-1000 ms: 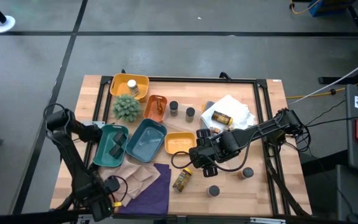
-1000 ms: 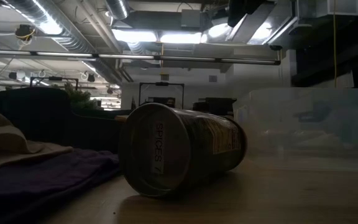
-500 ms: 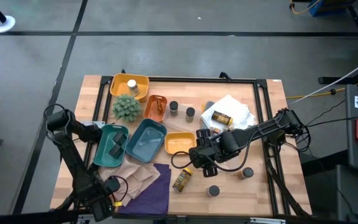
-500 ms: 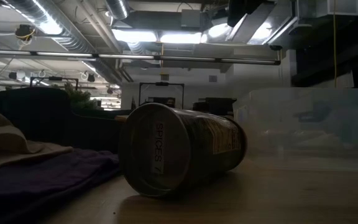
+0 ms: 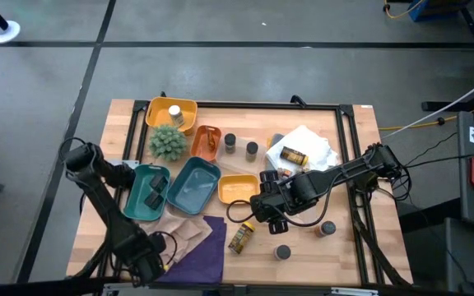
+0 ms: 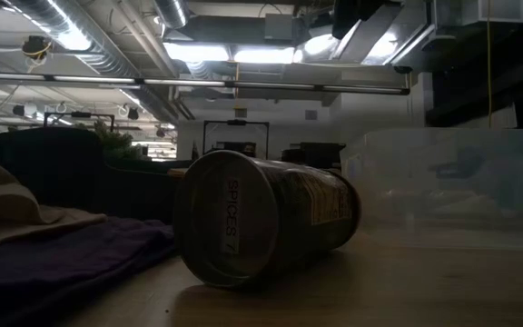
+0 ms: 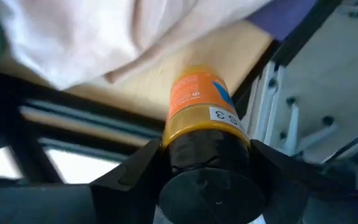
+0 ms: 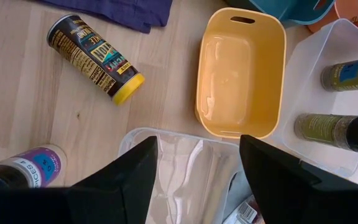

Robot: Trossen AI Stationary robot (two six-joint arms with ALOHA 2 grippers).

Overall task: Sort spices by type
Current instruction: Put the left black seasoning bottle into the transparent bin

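Spice jars are scattered on the table: two upright (image 5: 230,142) (image 5: 252,149), one lying on white cloth (image 5: 294,154), one with a yellow lid on its side (image 5: 242,238) (image 8: 95,56) (image 6: 261,218), and two near the near edge (image 5: 282,252) (image 5: 327,228). My left gripper (image 5: 151,261) (image 7: 207,168) is at the near left edge, shut on an orange-labelled jar with a dark lid. My right gripper (image 5: 270,210) (image 8: 197,155) hangs open over a clear tray (image 8: 166,162), beside the yellow tray (image 8: 241,71). My left gripper pinches the orange-labelled jar at its dark lid end (image 7: 207,152), one finger (image 7: 138,168) on each side. The lid faces the wrist and the jar's body points away along the fingers. Whether the jar rests on the table, I cannot tell.
Teal (image 5: 142,193), blue (image 5: 192,185), orange (image 5: 206,141) and far yellow (image 5: 171,111) trays and a spiky green plant (image 5: 168,142) fill the left middle. Beige paper (image 5: 183,230) and purple cloth (image 5: 204,251) lie near the left gripper. A clear tray (image 8: 347,74) holds two jars.
My left arm has shifted a little toward the table's right along the near edge, carrying its gripper with it. My right arm has kept still.
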